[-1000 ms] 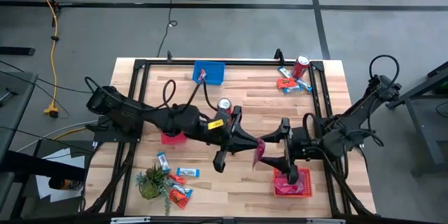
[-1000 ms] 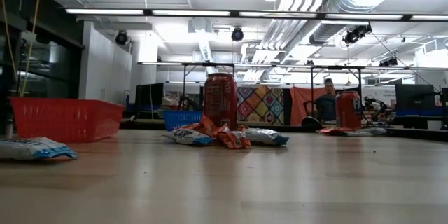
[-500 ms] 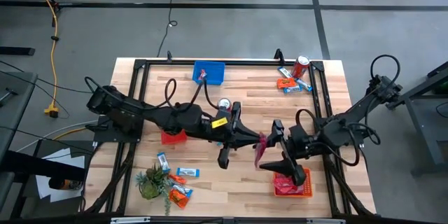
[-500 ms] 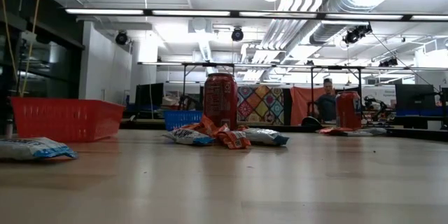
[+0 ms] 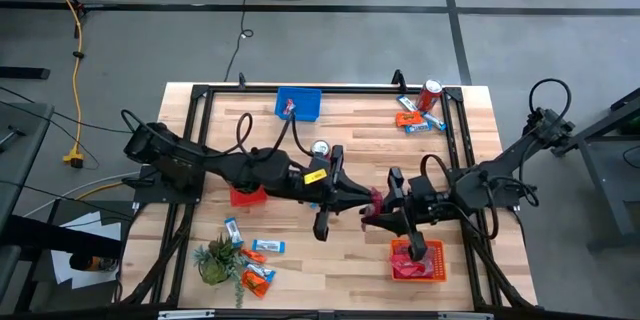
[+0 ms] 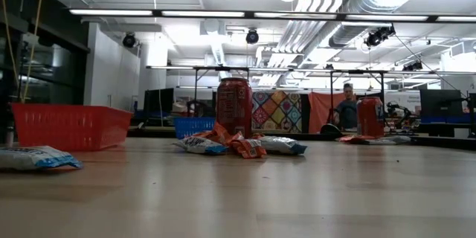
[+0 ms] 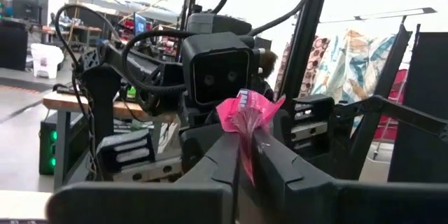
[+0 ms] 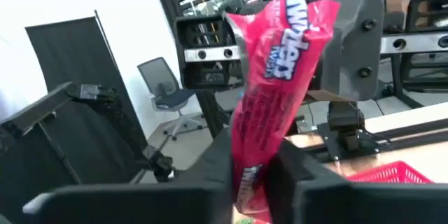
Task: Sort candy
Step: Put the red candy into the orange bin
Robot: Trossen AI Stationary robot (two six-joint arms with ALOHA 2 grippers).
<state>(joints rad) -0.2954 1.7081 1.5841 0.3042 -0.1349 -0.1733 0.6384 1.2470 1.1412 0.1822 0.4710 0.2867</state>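
Observation:
A pink-red candy packet [image 5: 374, 205] is held up over the table's middle between my two grippers. My left gripper [image 5: 358, 203] reaches it from the table's left and is shut on it. My right gripper [image 5: 383, 210] faces it from the right and is also shut on it. The left wrist view shows the packet's fanned end [image 7: 246, 112]; the right wrist view shows its printed face [image 8: 280, 63]. More candy lies loose at the far right [image 5: 415, 115] and by the plant at the near left [image 5: 255, 255]. The low view shows neither gripper. My left gripper pinches the packet between its two fingers just behind the crimped end [image 7: 245, 140], which fans out past the fingertips. The fingers are level and come from the table's left. The packet is clear of the table. My right gripper pinches the packet's other end [image 8: 245, 171] between its two fingers, level, from the table's right. The rest of the packet stands out beyond the fingers toward my left gripper, clear of the table.
A red basket [image 5: 417, 260] holding pink candy sits at the near right below my right gripper. Another red basket [image 5: 247, 195] lies under my left arm, and a blue basket [image 5: 298, 103] is at the far edge. Cans [image 5: 430, 93] [image 5: 320, 148] and a small plant [image 5: 215, 260] stand on the table.
My right gripper has gone toward the table's left, up to the packet held by my left gripper, and its wide-open fingers have shut on the packet. My left gripper and the packet have stayed where they were.

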